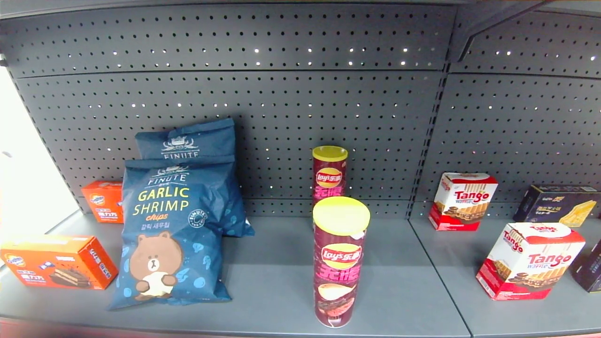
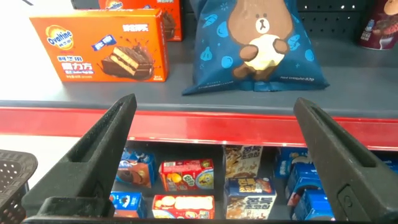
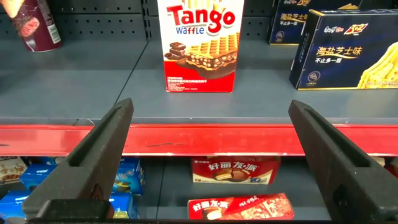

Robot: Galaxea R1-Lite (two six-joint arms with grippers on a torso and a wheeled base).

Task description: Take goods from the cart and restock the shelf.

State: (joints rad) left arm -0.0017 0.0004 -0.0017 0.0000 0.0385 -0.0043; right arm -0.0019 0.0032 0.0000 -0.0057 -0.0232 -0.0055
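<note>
Lining the grey shelf [image 1: 281, 286] in the head view, the goods stand in short rows before the pegboard wall [image 1: 281, 94]. At the left lie the front cake box [image 1: 56, 263], near the shelf's edge, and the rear cake box [image 1: 104, 201] against the wall. Beside them the front chip bag [image 1: 169, 234] stands against the rear chip bag [image 1: 188, 141]. At the middle the front can [image 1: 339, 263] stands upright ahead of the rear can [image 1: 329, 176]. To the right are the front wafer box [image 1: 530, 260], the rear wafer box [image 1: 462, 202] and a dark box [image 1: 556, 203].

In the left wrist view, the left hand [image 2: 214, 102] hangs just before the shelf's red front strip [image 2: 205, 124], its fingers [image 2: 93, 162] spread wide and holding nothing. Beyond it the front cake box [image 2: 102, 46] and front chip bag [image 2: 255, 43] sit side by side, and small snack boxes [image 2: 186, 177] fill the lower shelf.

In the right wrist view, the right hand [image 3: 211, 106] is likewise spread and empty before the red strip. Beyond it are the front wafer box [image 3: 200, 43], dark blue boxes [image 3: 354, 50] just beside it and a can [image 3: 34, 25] well apart, with red boxes [image 3: 235, 169] on the lower shelf.
</note>
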